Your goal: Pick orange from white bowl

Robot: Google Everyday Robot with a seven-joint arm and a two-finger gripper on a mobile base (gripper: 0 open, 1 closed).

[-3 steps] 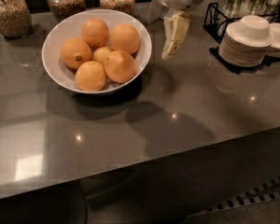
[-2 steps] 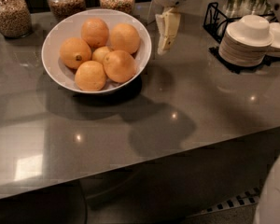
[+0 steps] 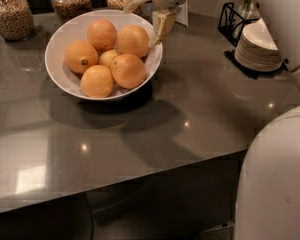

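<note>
The white bowl (image 3: 57, 44) sits at the back left of the grey counter and holds several oranges. A large plain orange (image 3: 134, 40) lies at the bowl's far right; another plain one (image 3: 128, 70) lies in front of it. An orange with a dark stem dot (image 3: 81, 56) is on the left, and a smaller, paler one (image 3: 109, 58) sits in the middle. My gripper (image 3: 147, 15) hangs open and empty over the bowl's far right rim, just above the far right orange. One finger (image 3: 163, 24) points down at the rim, the other (image 3: 132, 3) is behind.
Three glass jars (image 3: 10, 15) of dry goods stand along the back. A stack of small white plates (image 3: 258, 48) and a black wire rack (image 3: 233, 18) are at the back right. My white body (image 3: 275, 179) fills the lower right. The counter's front edge runs across the bottom.
The gripper has moved left, from beside the bowl's right side to over its far right rim. My white body has come into view at the right.
</note>
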